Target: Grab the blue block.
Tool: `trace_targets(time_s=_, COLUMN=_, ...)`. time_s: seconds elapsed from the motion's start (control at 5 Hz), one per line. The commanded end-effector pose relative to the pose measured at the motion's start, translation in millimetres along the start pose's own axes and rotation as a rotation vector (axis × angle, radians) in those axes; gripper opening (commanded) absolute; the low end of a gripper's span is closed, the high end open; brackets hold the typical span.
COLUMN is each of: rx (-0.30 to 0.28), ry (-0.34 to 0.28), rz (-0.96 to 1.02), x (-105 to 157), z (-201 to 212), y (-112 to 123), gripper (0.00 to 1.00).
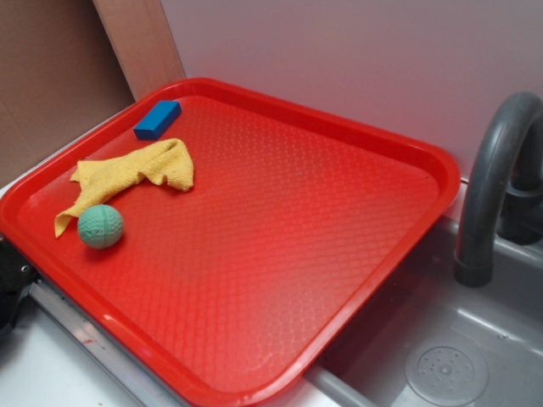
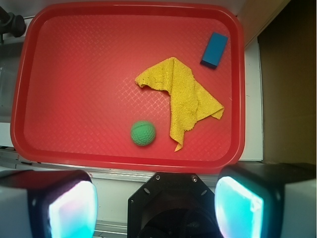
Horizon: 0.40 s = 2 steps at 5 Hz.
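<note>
Wrist view looks down from high above, with the gripper [image 2: 156, 208] spread wide and holding nothing; its two fingers [image 2: 67, 208] frame the bottom of the picture, outside the near rim of the red tray [image 2: 29, 74]. That height and open stance suit a survey before reaching, with no approach yet committed. Closest ahead of the gripper, inside the tray, sits the teal-green dimpled ball [image 2: 143, 133]. Just beyond it and slightly right lies the crumpled yellow cloth [image 2: 185, 96], apart from the ball. Farthest off, ahead and well to the right, the blue block [image 2: 214, 49] lies flat in the tray's far corner, near the rim, clear of the cloth. From the exterior view a grey faucet [image 1: 496, 170] and sink [image 1: 441, 356] stand beside the tray; the arm is probably the dark shape at that picture's left edge.
</note>
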State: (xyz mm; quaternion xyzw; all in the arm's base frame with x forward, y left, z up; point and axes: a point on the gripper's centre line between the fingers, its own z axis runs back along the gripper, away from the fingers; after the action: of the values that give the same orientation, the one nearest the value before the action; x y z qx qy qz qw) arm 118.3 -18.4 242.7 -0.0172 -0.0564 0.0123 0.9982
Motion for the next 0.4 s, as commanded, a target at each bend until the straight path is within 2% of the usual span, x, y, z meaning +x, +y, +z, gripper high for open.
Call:
trace_targets(time_s=0.0, rx=0.0, ry=0.0, rz=0.0, x=0, z=0, y=0, gripper=1.0)
trace_targets(time_s=0.2, rx=0.03, ry=-0.03, rz=0.16, x=20, z=-9, y=10, gripper=1.0)
